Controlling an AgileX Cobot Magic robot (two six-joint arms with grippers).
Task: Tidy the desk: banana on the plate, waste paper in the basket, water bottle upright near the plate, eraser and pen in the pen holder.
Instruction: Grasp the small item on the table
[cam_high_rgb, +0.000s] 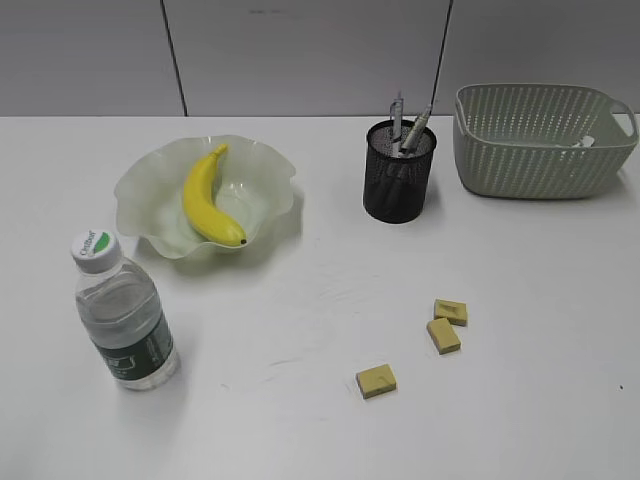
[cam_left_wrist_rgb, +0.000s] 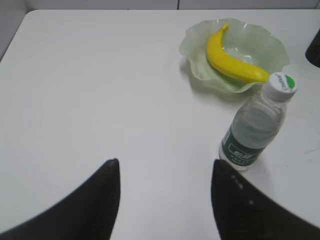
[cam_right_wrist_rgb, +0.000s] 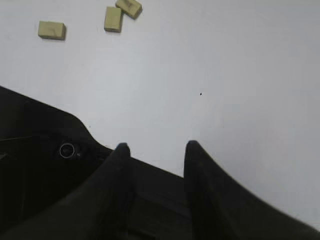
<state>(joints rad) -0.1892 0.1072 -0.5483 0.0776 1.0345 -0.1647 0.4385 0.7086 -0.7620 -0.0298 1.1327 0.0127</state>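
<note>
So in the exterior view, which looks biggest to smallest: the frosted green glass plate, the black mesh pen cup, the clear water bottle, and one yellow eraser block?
1. Frosted pale green glass plate
2. Clear plastic water bottle, though it stands nearest the camera, which inflates it
3. Black wire-mesh pen cup, farther back, so this ranking is unsure
4. Yellow eraser block, clearly smallest

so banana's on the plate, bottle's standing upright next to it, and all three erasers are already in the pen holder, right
Not quite. The banana is on the plate and the water bottle stands upright near it, but the three erasers lie on the desk, not in the pen holder, which shows only pens. The exterior view shows this.
</note>
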